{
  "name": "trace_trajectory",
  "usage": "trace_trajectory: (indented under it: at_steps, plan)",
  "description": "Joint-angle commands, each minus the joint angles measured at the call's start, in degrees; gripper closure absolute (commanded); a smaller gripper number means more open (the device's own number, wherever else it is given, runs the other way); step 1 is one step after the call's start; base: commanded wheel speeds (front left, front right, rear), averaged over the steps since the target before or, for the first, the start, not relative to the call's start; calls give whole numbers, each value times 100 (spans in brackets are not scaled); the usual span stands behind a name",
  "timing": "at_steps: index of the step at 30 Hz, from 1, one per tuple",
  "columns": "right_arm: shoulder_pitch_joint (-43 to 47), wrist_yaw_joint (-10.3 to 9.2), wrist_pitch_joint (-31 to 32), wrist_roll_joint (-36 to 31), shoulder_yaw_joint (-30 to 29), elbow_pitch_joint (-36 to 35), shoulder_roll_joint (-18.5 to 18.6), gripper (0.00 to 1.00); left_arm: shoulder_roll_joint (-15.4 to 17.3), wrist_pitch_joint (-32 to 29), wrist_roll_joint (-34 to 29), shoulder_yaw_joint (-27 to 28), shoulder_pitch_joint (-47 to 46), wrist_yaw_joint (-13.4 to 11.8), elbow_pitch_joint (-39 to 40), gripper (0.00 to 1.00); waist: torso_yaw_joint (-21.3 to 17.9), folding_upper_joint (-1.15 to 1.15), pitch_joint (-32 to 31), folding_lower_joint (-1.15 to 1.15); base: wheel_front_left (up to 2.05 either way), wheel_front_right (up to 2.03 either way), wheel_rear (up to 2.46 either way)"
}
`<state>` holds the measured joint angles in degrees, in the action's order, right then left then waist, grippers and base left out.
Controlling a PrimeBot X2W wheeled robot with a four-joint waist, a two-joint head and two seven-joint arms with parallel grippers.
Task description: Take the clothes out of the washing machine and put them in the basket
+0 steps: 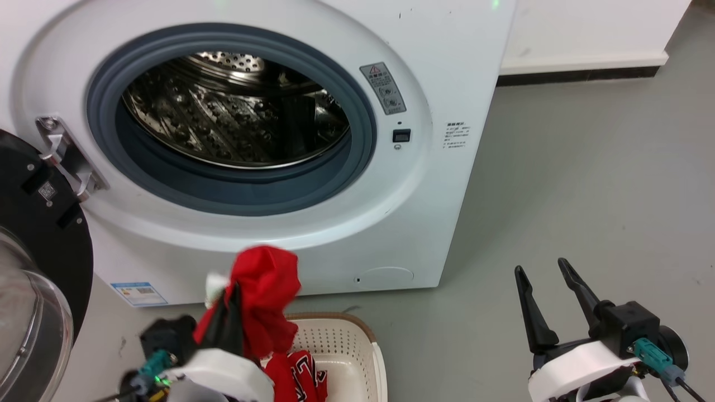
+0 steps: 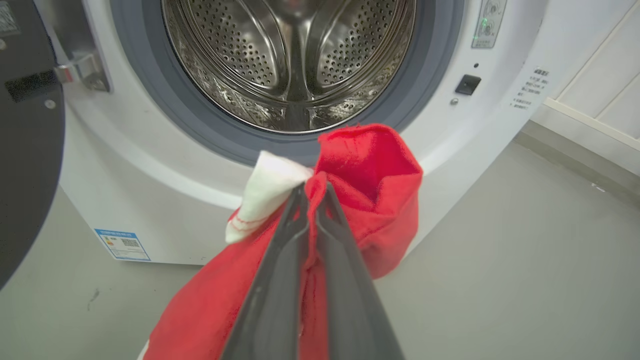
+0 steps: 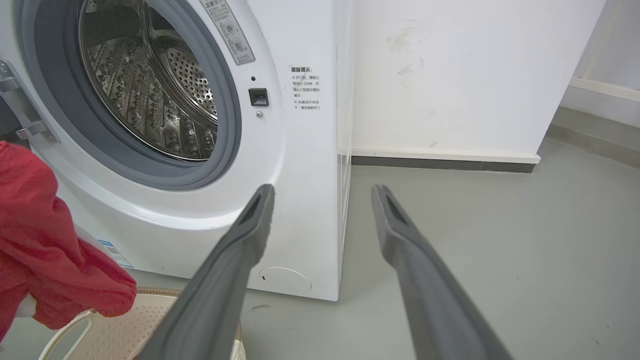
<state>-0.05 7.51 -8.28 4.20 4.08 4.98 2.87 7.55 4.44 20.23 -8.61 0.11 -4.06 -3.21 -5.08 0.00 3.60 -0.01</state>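
The white washing machine (image 1: pixel 441 72) stands in front of me with its door swung open at the left, and its steel drum (image 1: pixel 234 106) shows no clothes. My left gripper (image 1: pixel 232 290) is shut on a red garment (image 1: pixel 265 285) with a white patch, held above the cream basket (image 1: pixel 341 335). The same cloth (image 2: pixel 370 175) bunches around the fingertips in the left wrist view. Another red garment with white lettering (image 1: pixel 296 377) lies in the basket. My right gripper (image 1: pixel 542 268) hangs open over the grey floor at the lower right, holding nothing.
The black-framed glass door (image 1: pixel 39 268) juts out at the far left, close to my left arm. A white wall with a dark skirting (image 1: pixel 581 72) runs behind the machine on the right. Grey floor (image 1: pixel 586 184) spreads to the right of the machine.
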Motion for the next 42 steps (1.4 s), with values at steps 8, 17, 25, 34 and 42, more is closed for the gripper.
trace_trajectory:
  at_steps: [8, 17, 25, 34, 42]
  plan:
    - [-348, -4, -67, 13, 67, -77, 2, 0, -284, 369, 200, -322, -262, 236, -1727, 100, 24, 0, 831, 1, 0, 0, 0]
    - [-859, -4, -132, -25, 192, -177, 1, 0, -427, 763, 372, -620, -1604, 559, -3768, 100, -197, 0, 1970, 1, 0, 0, 0]
    - [-1335, -4, -277, 27, 346, -143, -1, 0, -454, 891, 452, -674, -2912, 509, -5689, 100, -498, 0, 2983, 1, 0, 0, 0]
    - [-1710, -4, -453, 114, 542, -21, -1, 0, -241, 555, 351, -810, -3730, 395, -6871, 100, -730, 0, 3717, 1, 0, 0, 0]
    - [-1846, -4, -559, 152, 510, 184, 0, 0, -160, 551, 510, -732, -3742, 399, -7021, 0, -710, 0, 3671, 1, 0, 0, 0]
